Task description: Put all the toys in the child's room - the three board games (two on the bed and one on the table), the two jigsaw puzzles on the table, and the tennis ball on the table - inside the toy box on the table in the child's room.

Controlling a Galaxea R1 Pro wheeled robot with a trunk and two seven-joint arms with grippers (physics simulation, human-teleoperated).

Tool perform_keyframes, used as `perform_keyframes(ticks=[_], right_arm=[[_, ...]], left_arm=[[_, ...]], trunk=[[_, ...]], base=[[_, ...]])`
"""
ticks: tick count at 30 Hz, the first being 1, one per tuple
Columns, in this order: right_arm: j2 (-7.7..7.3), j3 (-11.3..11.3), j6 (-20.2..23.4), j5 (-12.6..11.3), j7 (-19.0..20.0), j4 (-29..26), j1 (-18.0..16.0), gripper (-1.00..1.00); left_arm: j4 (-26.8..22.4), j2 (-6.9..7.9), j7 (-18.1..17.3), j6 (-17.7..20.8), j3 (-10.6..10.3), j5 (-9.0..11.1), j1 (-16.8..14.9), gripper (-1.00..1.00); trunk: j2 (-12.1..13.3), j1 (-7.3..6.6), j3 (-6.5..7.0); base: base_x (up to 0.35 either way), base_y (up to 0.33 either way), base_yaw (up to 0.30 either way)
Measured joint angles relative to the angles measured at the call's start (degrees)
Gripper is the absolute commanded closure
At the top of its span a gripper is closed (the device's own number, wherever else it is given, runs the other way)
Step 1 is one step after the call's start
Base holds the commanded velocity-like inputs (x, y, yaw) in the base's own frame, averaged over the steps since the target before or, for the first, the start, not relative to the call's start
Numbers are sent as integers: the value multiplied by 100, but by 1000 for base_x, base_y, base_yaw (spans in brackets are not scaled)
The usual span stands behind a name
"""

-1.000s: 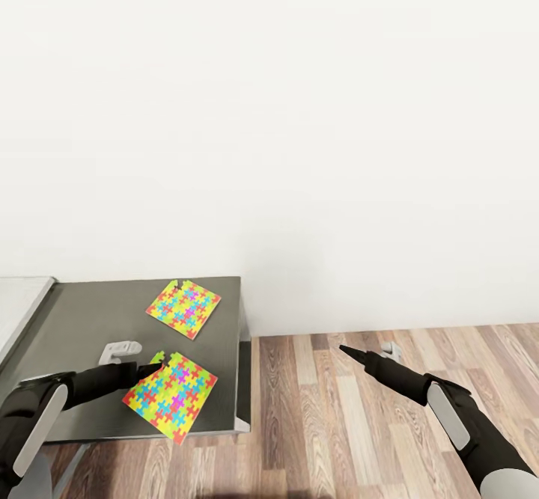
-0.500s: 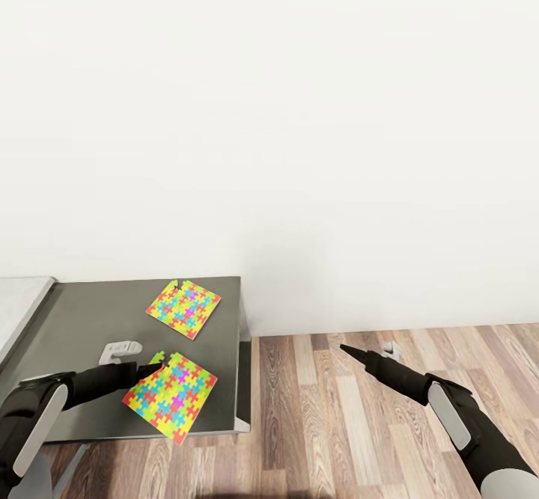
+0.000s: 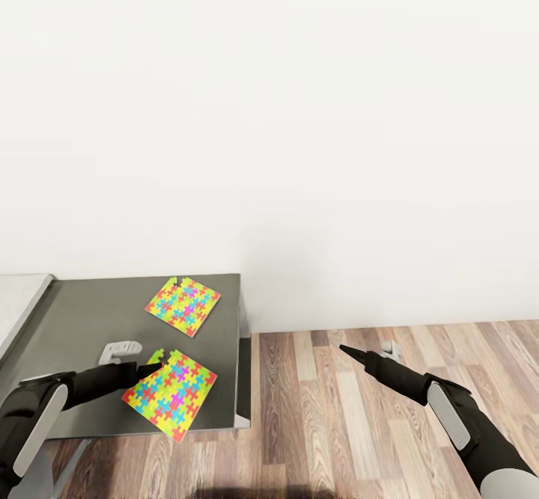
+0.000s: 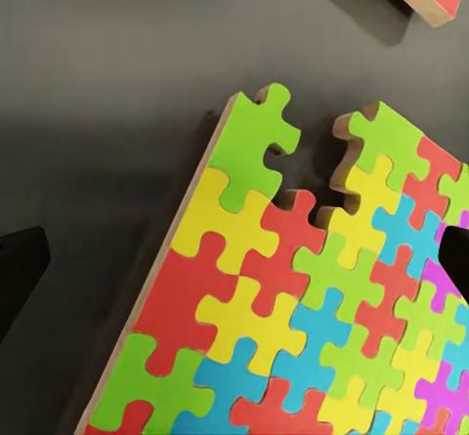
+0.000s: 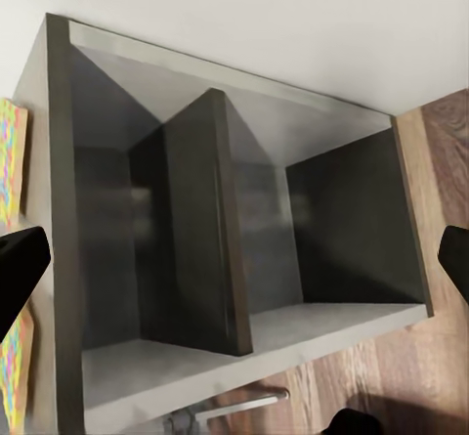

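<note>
Left hand (image 3: 156, 366): fingers apart, straddling near jigsaw puzzle (image 3: 171, 394) corner on counter (image 3: 75, 319)
Right hand (image 3: 344, 349): fingers apart, empty, over floor (image 3: 337, 424)

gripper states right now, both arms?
Left gripper: open, one finger over the near multicoloured flat square jigsaw puzzle, nothing held.
Right gripper: open, empty, over the wood floor.

2 multicoloured jigsaw puzzles (image 3: 183, 306) (image 3: 170, 393) flat, well apart, on the table's (image 3: 75, 319) dark grey section.

Both arms reach forward low, left gripper (image 3: 153, 366) and right gripper (image 3: 346, 349) with fingers (image 4: 21, 269) spread wide apart.
</note>
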Motion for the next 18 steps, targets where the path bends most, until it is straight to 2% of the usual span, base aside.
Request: perform_keyframes(ticks=[18], right_arm=[[3,-2,-8,2,0,0,0,-100]], left_arm=[[0,0,0,-4,0,0,0,-100]], trunk=[[0,0,-148]], base=[[0,0,0]])
